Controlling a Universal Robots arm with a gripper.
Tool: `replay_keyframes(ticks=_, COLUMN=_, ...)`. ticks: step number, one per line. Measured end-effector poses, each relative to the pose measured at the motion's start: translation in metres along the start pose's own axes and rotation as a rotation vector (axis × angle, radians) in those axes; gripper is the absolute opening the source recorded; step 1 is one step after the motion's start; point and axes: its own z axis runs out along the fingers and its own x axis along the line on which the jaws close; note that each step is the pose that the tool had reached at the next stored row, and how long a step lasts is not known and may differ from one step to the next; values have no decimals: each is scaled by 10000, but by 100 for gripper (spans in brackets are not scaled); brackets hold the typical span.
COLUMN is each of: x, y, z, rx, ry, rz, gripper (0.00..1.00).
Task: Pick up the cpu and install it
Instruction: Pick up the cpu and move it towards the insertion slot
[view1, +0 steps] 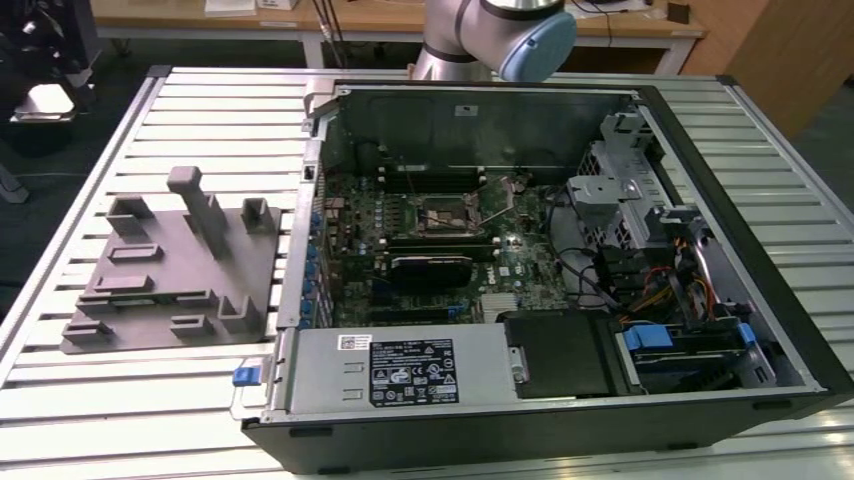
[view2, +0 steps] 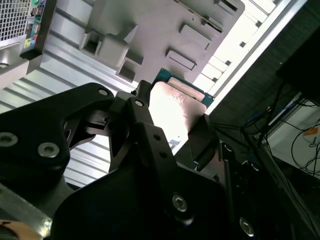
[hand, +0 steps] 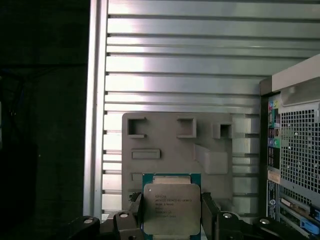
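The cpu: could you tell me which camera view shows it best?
The first wrist view: the cpu faces the camera, its silver top plain to see. The second wrist view shows it at a slant, partly behind the pincer.

A slatted silver metal desk (view1: 200, 120) carries two things: a grey plastic tray (view1: 147, 290) with upright posts toward the exterior view's left, and just beside it a large open computer case (view1: 561, 435) lying on its side.
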Motion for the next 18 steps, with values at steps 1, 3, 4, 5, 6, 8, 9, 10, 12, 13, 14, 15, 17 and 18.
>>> replay_keyframes(ticks=1, x=-23, y=0, z=0, rx=0, ry=0, rz=0, gripper=54)
replay_keyframes(ticks=3, x=-69, y=0, z=-1, rx=0, ry=0, rz=0, gripper=54)
replay_keyframes(ticks=4, x=-91, y=0, z=-1, rx=0, ry=0, rz=0, gripper=54)
replay_keyframes(ticks=5, x=-114, y=0, z=-1, rx=0, ry=0, rz=0, gripper=54)
replay_keyframes(ticks=6, x=-138, y=0, z=-1, rx=0, ry=0, rz=0, gripper=54)
replay_keyframes(ticks=8, x=-185, y=0, z=-1, rx=0, ry=-1, rz=0, gripper=54)
replay_keyframes(ticks=9, x=-210, y=0, z=-1, rx=-1, ry=0, rz=0, gripper=54)
replay_keyframes(ticks=10, x=-233, y=0, z=-1, rx=0, ry=1, rz=-1, gripper=54)
replay_keyframes(ticks=12, x=-283, y=0, z=-1, rx=0, ry=0, rz=0, gripper=54)
replay_keyframes(ticks=13, x=-307, y=0, z=-2, rx=0, ry=0, rz=0, gripper=54)
replay_keyframes(ticks=14, x=-331, y=0, z=-2, rx=0, ry=0, rz=0, gripper=54)
replay_keyframes(ticks=15, x=-356, y=0, z=-2, rx=0, ry=0, rz=0, gripper=54)
replay_keyframes(ticks=17, x=-405, y=0, z=-2, rx=0, ry=0, rz=0, gripper=54)
replay_keyframes(ticks=18, x=-429, y=0, z=-2, rx=0, ry=0, rz=0, gripper=54)
